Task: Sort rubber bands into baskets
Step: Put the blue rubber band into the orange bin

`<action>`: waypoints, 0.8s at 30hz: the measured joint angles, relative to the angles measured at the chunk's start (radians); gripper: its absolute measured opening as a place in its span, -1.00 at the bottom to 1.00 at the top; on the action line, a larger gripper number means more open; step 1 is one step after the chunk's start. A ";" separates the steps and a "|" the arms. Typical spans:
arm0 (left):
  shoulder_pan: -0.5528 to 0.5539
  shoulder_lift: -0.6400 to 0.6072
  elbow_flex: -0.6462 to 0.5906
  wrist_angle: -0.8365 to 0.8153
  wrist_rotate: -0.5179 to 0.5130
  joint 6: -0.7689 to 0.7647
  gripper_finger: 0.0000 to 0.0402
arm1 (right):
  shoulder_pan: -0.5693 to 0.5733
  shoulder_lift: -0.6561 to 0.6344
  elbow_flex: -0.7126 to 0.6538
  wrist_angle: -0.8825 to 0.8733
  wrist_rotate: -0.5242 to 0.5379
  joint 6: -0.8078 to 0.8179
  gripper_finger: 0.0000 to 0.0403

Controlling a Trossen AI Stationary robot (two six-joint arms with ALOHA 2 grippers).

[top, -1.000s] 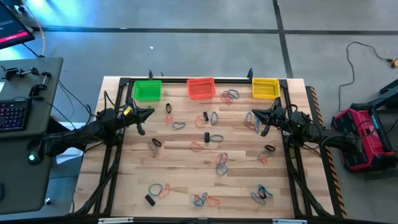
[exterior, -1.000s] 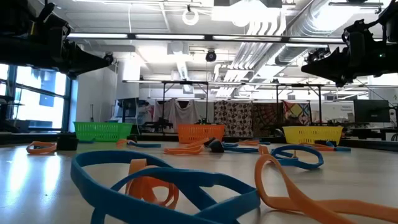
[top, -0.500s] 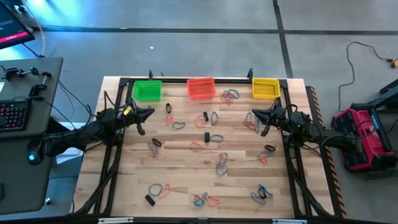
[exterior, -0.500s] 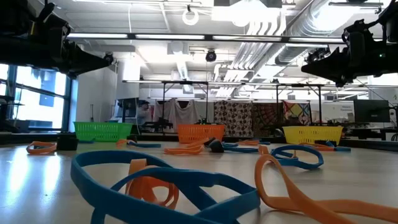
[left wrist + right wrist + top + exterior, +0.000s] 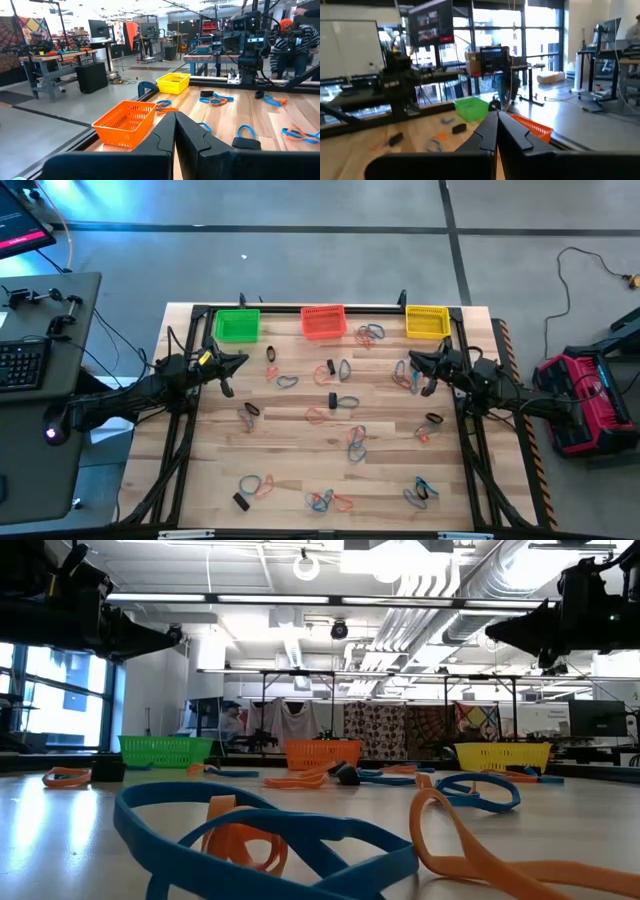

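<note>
Hovering shut pincers, rubber bands scattered

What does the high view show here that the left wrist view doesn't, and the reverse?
Only the high view shows the green basket, the left gripper from above, and the full scatter of rubber bands over the table. Only the left wrist view shows a person beyond the table. Both show the red-orange basket and the yellow basket.
</note>
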 joint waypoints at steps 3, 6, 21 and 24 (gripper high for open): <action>0.000 0.000 0.000 0.000 -0.006 0.019 -1.00 | 0.000 0.005 0.000 -0.003 -0.028 0.053 -1.00; 0.000 0.000 0.000 0.000 -0.002 0.020 -1.00 | 0.004 0.036 0.004 -0.026 -0.034 0.097 -1.00; 0.000 0.000 0.000 -0.003 0.030 -0.032 -1.00 | 0.003 0.486 0.215 -0.124 0.009 0.145 -1.00; 0.000 0.000 0.000 -0.007 0.038 -0.032 -1.00 | 0.001 0.584 0.295 -0.155 0.022 0.145 -1.00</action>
